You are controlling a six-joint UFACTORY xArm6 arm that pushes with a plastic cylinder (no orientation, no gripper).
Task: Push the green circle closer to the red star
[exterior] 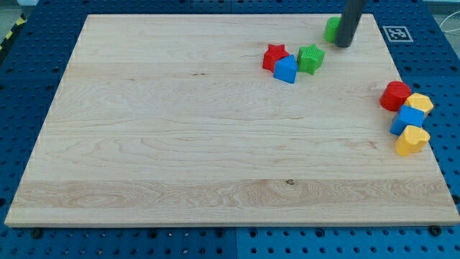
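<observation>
The green circle (331,29) lies near the view's top right, partly hidden behind the dark rod. My tip (343,44) rests on the board just to the right of it, touching or nearly touching it. The red star (274,55) lies down and to the left of the green circle, a short gap away. A blue block (286,70) touches the red star's lower right, and a green star-like block (311,58) sits right of them.
At the view's right edge a cluster holds a red round block (394,96), a yellow block (420,103), a blue block (408,119) and a yellow block (412,140). A marker tag (396,33) sits off the board's top right corner.
</observation>
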